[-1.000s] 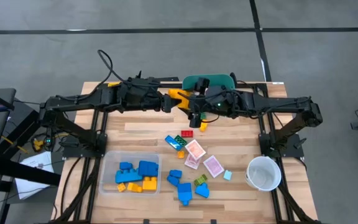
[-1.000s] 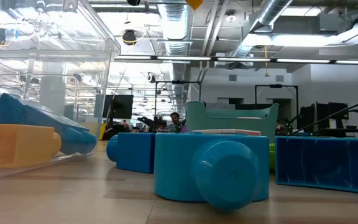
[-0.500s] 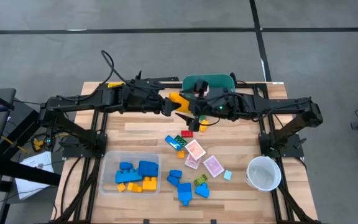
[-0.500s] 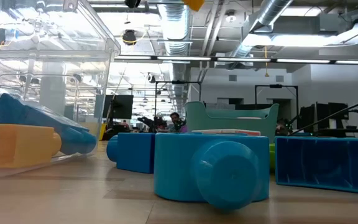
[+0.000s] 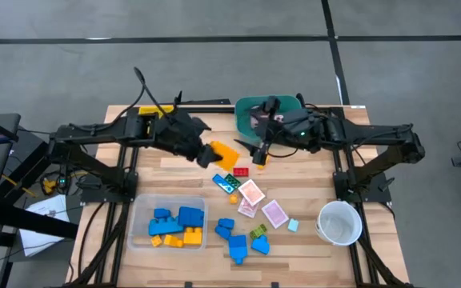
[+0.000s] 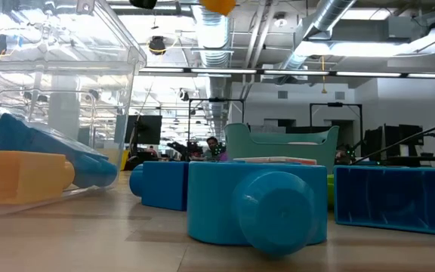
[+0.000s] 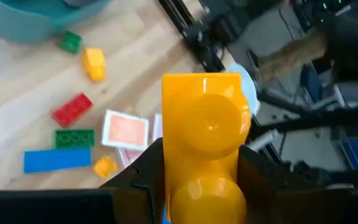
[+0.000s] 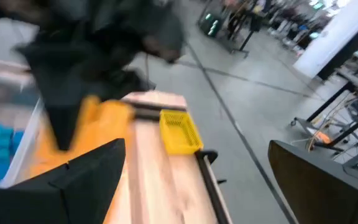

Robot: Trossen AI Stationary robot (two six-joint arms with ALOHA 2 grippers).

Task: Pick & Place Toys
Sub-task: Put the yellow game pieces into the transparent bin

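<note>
Fingers of the left gripper (image 7: 197, 186) pinch a large yellow-orange block (image 7: 205, 127) from both sides; that wrist view alone shows the clamp, with the block's round studs facing the camera. In the high view the same block (image 5: 222, 154) sits at centre frame, just above the loose toys, with the left gripper (image 5: 201, 152) at its left edge. The right gripper (image 5: 260, 152) hangs just right of it with its fingers (image 8: 89, 177) spread wide and nothing between them, which the right wrist view makes plain. Below them in the high view lie a red block (image 5: 241, 171), a green block (image 5: 230, 178), some pink cards (image 5: 250, 194), and a cluster of blue blocks (image 5: 237, 240) at lower centre. The clear tray (image 5: 138, 232) at lower left holds blue and yellow-orange blocks. The teal tub (image 5: 246, 108) is at upper centre, the white cup (image 5: 339, 222) at lower right. The low view shows only the block's underside (image 6: 219, 6) at its top edge. Compared with a second ago, the block has moved down and left, away from the tub, and the right gripper has opened and drawn back.
</note>
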